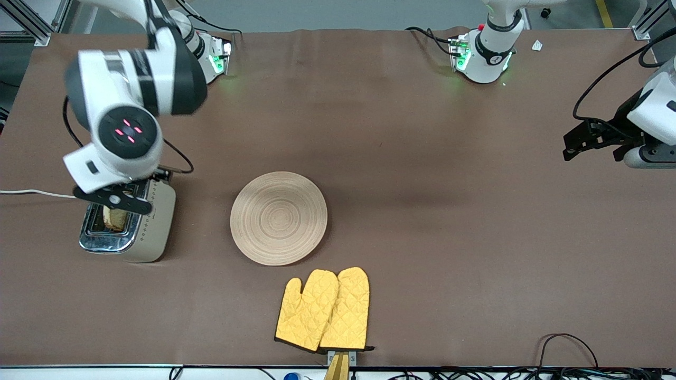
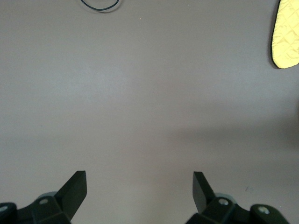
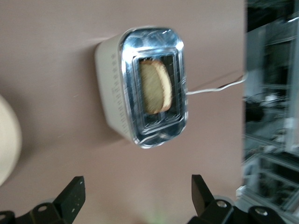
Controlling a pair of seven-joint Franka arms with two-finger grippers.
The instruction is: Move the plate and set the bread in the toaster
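Note:
The toaster (image 1: 156, 227) stands toward the right arm's end of the table, with the bread (image 1: 113, 217) standing in one of its slots. In the right wrist view the toaster (image 3: 110, 93) shows from above with the bread (image 3: 155, 86) in the slot. My right gripper (image 1: 112, 200) hangs open and empty above the toaster; its open jaws also show in its own wrist view (image 3: 138, 191). The plate (image 1: 279, 217) lies empty at mid-table, and its edge shows in the right wrist view (image 3: 7, 140). My left gripper (image 1: 591, 150) waits open and empty over bare table at the left arm's end (image 2: 139, 189).
A pair of yellow oven mitts (image 1: 325, 309) lies nearer the front camera than the plate; one tip shows in the left wrist view (image 2: 286, 35). The toaster's white cord (image 1: 31, 192) runs off the table's end. A black cable loop (image 1: 567, 345) lies near the front edge.

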